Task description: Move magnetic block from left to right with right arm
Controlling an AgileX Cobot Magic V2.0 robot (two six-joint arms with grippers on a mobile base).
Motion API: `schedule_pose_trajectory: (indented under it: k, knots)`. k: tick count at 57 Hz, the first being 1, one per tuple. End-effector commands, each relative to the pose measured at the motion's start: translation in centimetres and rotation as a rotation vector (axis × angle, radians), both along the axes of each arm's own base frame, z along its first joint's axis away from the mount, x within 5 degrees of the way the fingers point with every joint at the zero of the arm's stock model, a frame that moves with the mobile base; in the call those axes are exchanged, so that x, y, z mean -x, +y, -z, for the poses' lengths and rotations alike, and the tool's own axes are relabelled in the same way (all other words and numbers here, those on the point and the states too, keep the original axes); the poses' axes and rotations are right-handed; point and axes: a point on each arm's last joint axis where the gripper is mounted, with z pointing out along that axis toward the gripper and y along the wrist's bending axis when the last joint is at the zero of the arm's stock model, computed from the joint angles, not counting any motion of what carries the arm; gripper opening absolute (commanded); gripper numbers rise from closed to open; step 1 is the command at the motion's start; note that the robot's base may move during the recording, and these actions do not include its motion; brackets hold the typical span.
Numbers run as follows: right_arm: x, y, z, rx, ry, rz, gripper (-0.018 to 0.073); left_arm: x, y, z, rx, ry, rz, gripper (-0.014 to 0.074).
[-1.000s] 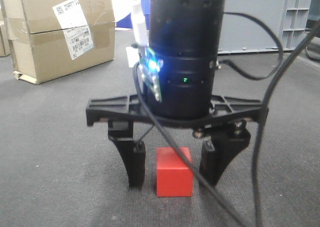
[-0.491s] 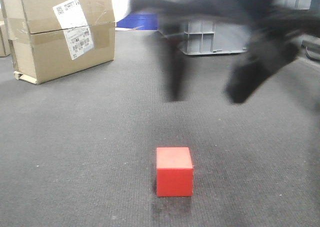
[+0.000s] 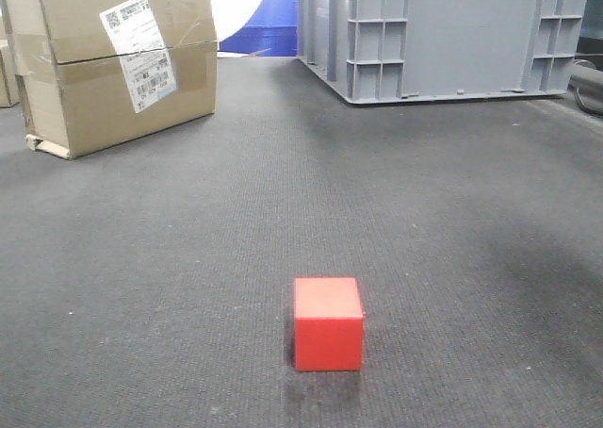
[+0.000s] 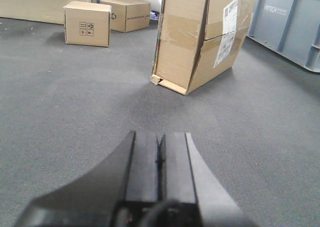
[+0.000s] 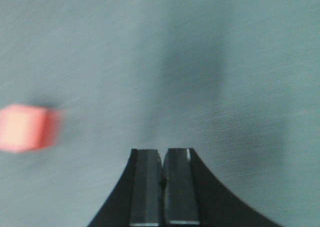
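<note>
Right wrist view: right gripper (image 5: 163,187) pinched closed, holding nothing, magnetic block (image 5: 27,127) off to its left on carpet (image 3: 188,258). Open wide before straddling; centre over cube.

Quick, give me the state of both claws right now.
Left claw: closed, holding nothing.
Right claw: closed, holding nothing; the red block lies apart from it on the carpet.
</note>
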Motion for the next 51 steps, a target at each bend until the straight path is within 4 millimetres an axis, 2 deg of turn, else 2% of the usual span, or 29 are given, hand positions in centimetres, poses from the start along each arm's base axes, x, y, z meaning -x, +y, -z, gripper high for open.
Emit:
schedule_pose_trajectory:
  k: [1, 7, 12, 24, 31, 44, 51]
  knots:
    - [0.9, -2.1, -1.3, 0.021, -0.207, 0.035, 0.0036, 0.0, 0.1, -0.4, 0.012, -0.079, -0.008, -0.0126]
    - [2.3, -4.0, -0.8, 0.090, -0.371, 0.082, 0.0036, 0.0, 0.1, -0.4, 0.012, -0.079, -0.008, -0.0126]
    - [3.5, -4.8, -0.5, 0.160, -0.523, 0.094, 0.0036, 0.0, 0.1, -0.4, 0.012, -0.079, -0.008, -0.0126]
    - [6.2, -5.1, 0.6, 0.196, -0.757, 0.108, 0.0036, 0.0, 0.1, -0.4, 0.012, -0.079, -0.008, -0.0126]
    - [8.5, -5.2, 0.7, 0.184, -0.910, 0.129, 0.0036, 0.0, 0.1, -0.4, 0.012, -0.079, -0.008, -0.0126]
    - [12.0, -5.3, 2.0, 0.155, -1.066, 0.149, 0.0034, 0.0, 0.1, -0.4, 0.012, -0.079, -0.008, -0.0126]
    - [11.8, -5.3, 2.5, 0.156, -1.051, 0.148, 0.0034, 0.0, 0.1, -0.4, 0.012, -0.079, -0.008, -0.0126]
